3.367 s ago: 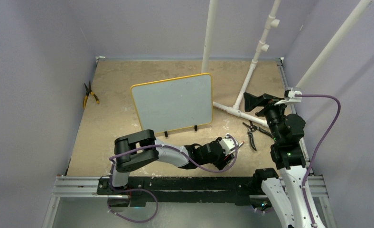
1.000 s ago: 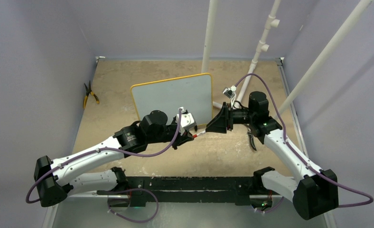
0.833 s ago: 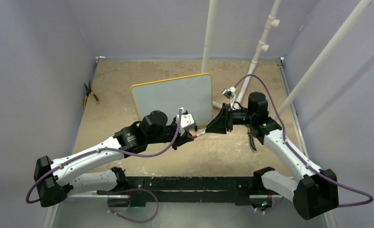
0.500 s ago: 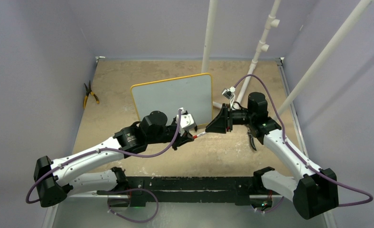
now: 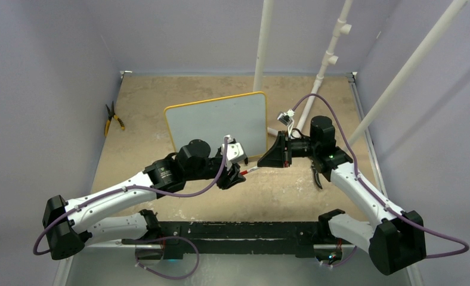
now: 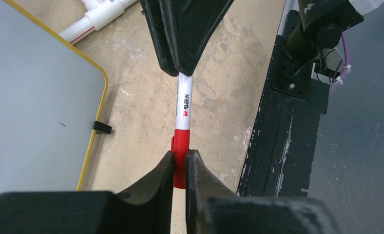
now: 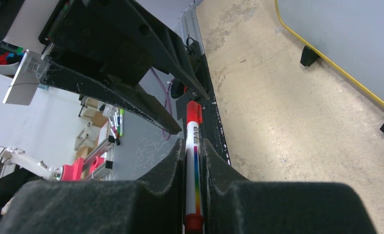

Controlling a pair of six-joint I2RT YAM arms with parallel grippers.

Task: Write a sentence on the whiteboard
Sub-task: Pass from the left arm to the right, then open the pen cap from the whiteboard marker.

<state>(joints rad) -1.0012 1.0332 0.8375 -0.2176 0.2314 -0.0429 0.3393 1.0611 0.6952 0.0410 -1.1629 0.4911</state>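
A rectangular white whiteboard [image 5: 218, 126] with a thin yellow-orange frame and rounded corners is propped on small black feet [image 6: 102, 127] near the middle of the beige, mottled tabletop [image 5: 155, 89], its face turned toward the arms. The face is seen as blank apart from one tiny dark fleck in the left wrist view.

A white-barrelled marker [image 6: 184, 100] with a red cap [image 6: 180, 146] is held in the air between the two arms, just off the board's lower right corner. The left gripper [image 5: 240, 173] is partly open around the red cap, whose sides are not pressed by the two black fingers [image 6: 166, 168]. The right gripper [image 5: 261, 161] is clamped on the white barrel. In the right wrist view the barrel is seen running between that gripper's fingers [image 7: 173, 161], with a rainbow stripe along it.

In the top view the whiteboard lies at about 11 o'clock from the left gripper and at about 10 o'clock from the right gripper. It is near both and touched by neither.

Yellow-handled pliers [image 5: 113, 119] are lying at 9 o'clock from the board, by the left edge of the tabletop. Dark-handled cutters [image 5: 315, 173] are partly hidden beneath the right arm, at 4 o'clock from the board. White plastic pipes [image 5: 262, 47] are standing behind and to the right of the board.
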